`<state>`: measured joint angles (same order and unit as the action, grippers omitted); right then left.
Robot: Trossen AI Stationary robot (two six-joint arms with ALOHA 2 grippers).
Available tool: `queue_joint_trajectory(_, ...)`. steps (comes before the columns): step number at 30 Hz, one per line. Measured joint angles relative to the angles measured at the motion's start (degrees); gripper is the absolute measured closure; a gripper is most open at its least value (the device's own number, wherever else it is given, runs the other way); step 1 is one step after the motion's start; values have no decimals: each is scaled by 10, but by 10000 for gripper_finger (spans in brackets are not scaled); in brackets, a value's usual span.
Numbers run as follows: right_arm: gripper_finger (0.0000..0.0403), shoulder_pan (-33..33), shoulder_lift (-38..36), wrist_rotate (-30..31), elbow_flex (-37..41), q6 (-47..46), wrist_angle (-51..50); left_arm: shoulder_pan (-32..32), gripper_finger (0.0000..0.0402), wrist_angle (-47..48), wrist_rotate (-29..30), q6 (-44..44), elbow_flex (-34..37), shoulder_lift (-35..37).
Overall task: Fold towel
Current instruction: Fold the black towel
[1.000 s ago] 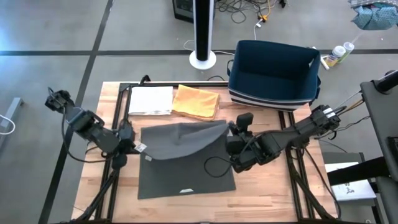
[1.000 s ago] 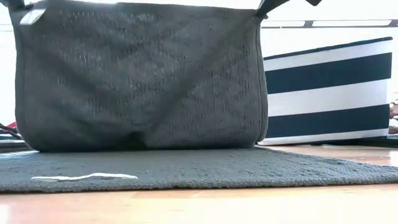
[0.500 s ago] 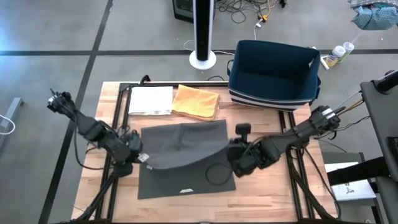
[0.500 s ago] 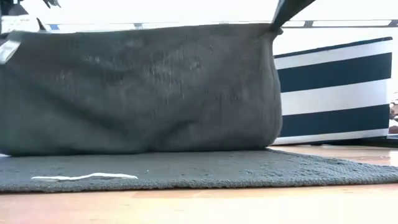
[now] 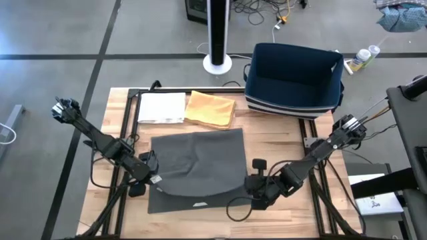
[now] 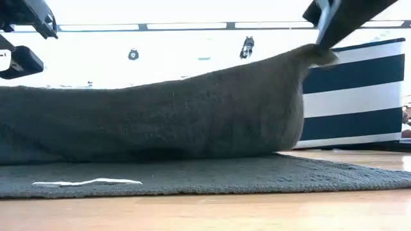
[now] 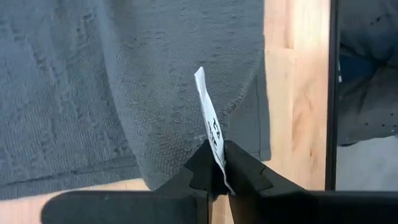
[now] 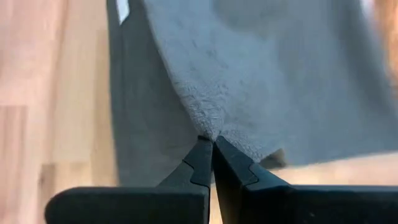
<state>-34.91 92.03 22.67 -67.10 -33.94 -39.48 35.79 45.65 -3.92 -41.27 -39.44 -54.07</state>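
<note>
high view: grey towel [image 5: 200, 163] lies mid-surface [image 5: 280, 143], between the two claws, far edge flat, near part draped over itself. left claw [image 5: 152, 177] clenched on one lifted corner, right claw [image 5: 252, 188] clenched on the other; the carried edge sags between them. towel's long axis looks to run near-to-far, fold line across it. low view: the raised layer [image 6: 160, 115] bulges over the flat layer [image 6: 192, 174], high at the right claw's side, low toward the left. soft, limp, light i'd say; it slumps wherever unsupported, so corners are the right hold. left wrist view: left claw [image 7: 216, 163] pinches the corner and its white tag [image 7: 210, 127], cloth spreading away ahead of the tips. right wrist view: right claw [image 8: 211, 146] shut on a puckered corner, cloth fanning out ahead of it.
</note>
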Motion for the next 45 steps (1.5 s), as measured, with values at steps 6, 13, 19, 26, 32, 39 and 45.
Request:
queue_joint_trajectory(6,401,-12,0,-26,53,-63,47,0,379,-8,2,-6,-22,-10)
queue_joint_trajectory(13,401,-16,6,-47,112,-97,168,0,387,-35,21,-11,-9,-52)
queue_joint_trajectory(19,401,-21,42,-90,118,-100,209,0,380,-42,25,-7,-6,-106)
queue_joint_trajectory(26,385,-22,113,-130,88,-98,209,1,386,-53,-6,3,-11,-137)
queue_joint_trajectory(32,339,-22,122,-143,53,-83,197,2,377,-47,-27,2,-18,-131)
queue_joint_trajectory(39,298,-22,122,-143,2,-70,119,3,390,-42,-31,-18,-24,-100)
queue_joint_trajectory(45,290,-22,127,-140,-25,-65,117,21,390,-46,-31,-31,-34,-82)
